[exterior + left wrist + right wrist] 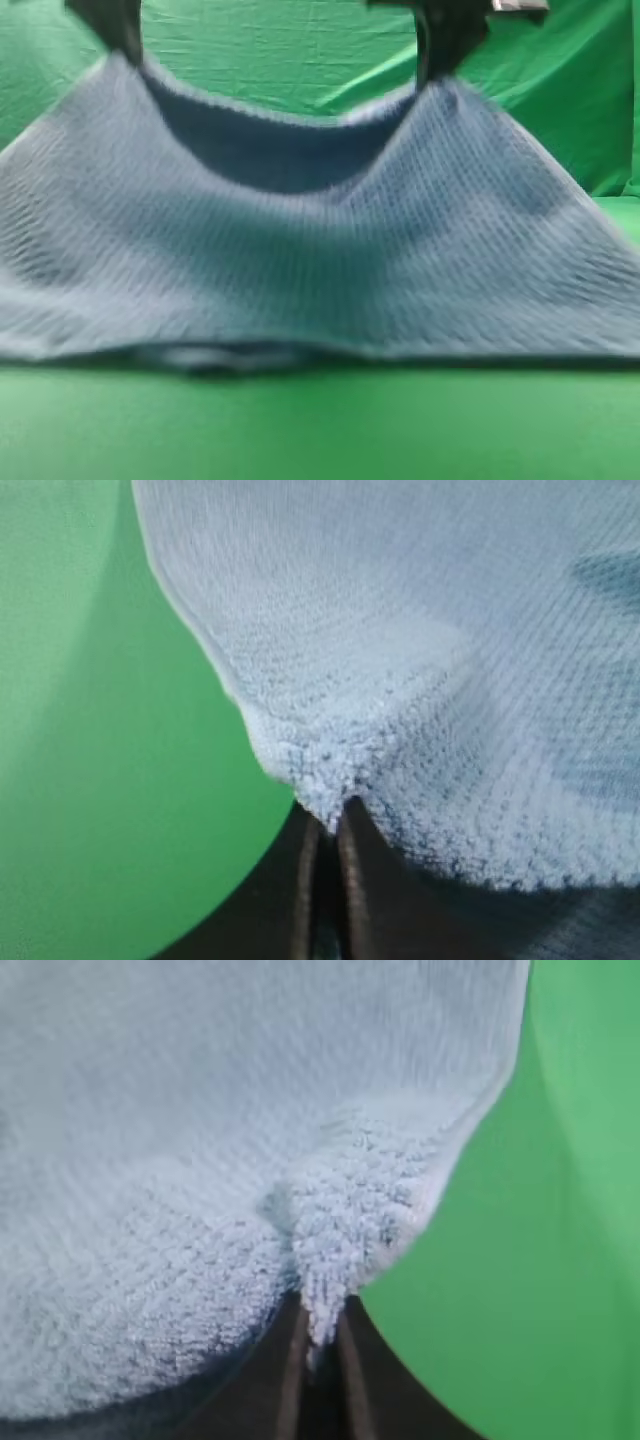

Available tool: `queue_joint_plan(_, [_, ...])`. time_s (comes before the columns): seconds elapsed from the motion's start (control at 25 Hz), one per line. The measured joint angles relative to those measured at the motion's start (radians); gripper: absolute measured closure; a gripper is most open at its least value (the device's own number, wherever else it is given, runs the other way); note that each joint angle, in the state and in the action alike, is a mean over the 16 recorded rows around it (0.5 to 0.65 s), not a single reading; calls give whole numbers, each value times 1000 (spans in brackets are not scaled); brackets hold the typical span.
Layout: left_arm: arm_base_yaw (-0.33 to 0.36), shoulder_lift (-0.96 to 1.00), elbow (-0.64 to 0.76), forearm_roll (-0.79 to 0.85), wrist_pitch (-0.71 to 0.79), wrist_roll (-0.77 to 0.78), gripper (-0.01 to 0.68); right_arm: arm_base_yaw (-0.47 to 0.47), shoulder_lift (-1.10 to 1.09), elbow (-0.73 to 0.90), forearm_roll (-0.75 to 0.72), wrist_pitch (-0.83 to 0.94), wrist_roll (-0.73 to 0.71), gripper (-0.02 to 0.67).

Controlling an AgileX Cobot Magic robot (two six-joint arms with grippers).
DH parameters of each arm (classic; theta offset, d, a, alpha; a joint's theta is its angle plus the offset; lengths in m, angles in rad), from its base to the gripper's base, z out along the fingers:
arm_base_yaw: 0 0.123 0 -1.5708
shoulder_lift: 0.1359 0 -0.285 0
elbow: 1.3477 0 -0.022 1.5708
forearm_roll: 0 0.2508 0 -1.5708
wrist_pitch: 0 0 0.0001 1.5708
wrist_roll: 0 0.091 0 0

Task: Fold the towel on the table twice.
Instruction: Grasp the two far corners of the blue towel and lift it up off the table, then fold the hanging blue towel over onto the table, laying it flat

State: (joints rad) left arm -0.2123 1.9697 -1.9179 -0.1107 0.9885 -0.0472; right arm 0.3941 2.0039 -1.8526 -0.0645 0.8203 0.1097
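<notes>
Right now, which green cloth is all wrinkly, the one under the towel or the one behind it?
The backdrop drape behind the towel is wrinkly, creased all over; the table cloth in front lies smooth.

Wrinkled green backdrop drape (300, 50) (evenly lit)

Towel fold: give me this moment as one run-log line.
left gripper: shut on towel corner | right gripper: shut on towel corner | far edge lifted, sagging between | near edge on table

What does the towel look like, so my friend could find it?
Look at the green table. Above it hangs a big blue-grey towel, pinched at two corners by the left gripper and right gripper. Its bumpy weave differs from the smooth green cloth.
</notes>
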Motion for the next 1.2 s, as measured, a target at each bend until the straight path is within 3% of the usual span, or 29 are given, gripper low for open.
queue_joint_plan(0.28, [-1,-26,-278,29,-7,-3,673,-2,-14,-292,-29,-18,-54,649])
queue_joint_plan(0.48, [-1,-17,-372,58,11,-17,673,-7,-10,-370,-52,-13,-86,649])
queue_joint_plan(0.88, [-2,14,-392,93,121,-53,673,-20,-1,-305,-74,122,-95,649])
queue_joint_plan(1.2, [-16,-11,-346,102,171,-67,673,-20,-85,-164,-86,181,-53,649])
